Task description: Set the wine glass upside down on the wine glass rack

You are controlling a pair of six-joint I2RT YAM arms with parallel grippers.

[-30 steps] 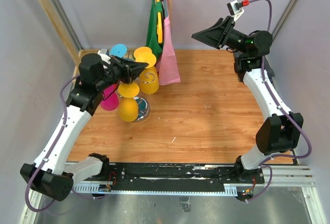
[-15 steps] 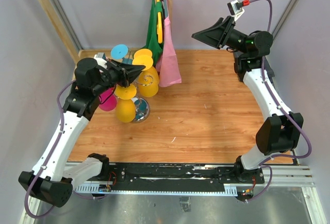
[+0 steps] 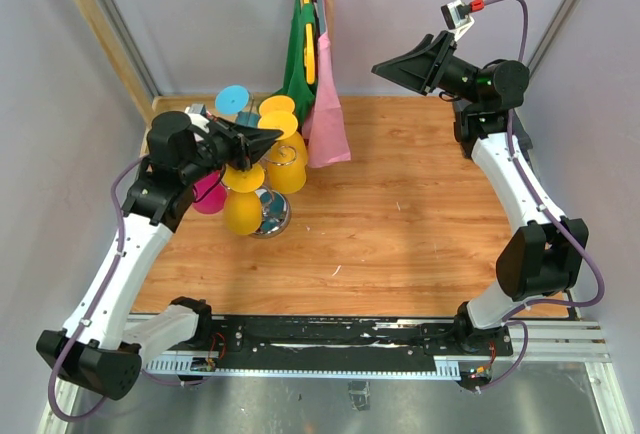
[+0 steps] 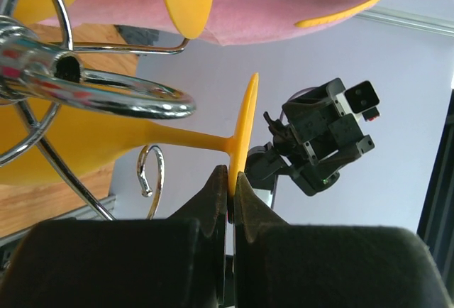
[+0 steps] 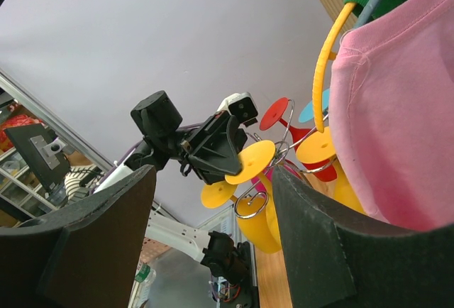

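The job looks nearly done, but not finished. The left gripper point(image 4: 228, 184) is clamped on the rim of the yellow foot of the wine glass point(image 4: 240, 120), at the far left of the table point(image 3: 420, 214). The glass is already turned over, with its stem running back in among the chrome hooks of the rack point(image 4: 120, 99). From the wrist view I cannot tell whether the stem sits fully in a hook or only lies just beside one (the loops overlap there). What seems left is to settle the foot on the hook, let go and draw the arm clear without knocking the neighbours.

The right gripper point(image 5: 211, 180) is held high at the far right, well apart from the rack. Its fingers are spread wide with nothing between them.

The rack already carries several other glasses, all hanging bowl down:
- a yellow one point(image 3: 246, 212) on the near side
- a pink one point(image 3: 210, 194) to the left
- one with a blue foot point(image 3: 232, 100) at the far side
- one with a red foot point(image 5: 274, 113), seen from the right wrist

Nothing shows inside any bowl. A pink cloth point(image 3: 325, 104) hangs just right of the rack, close enough that a swinging glass might brush it.
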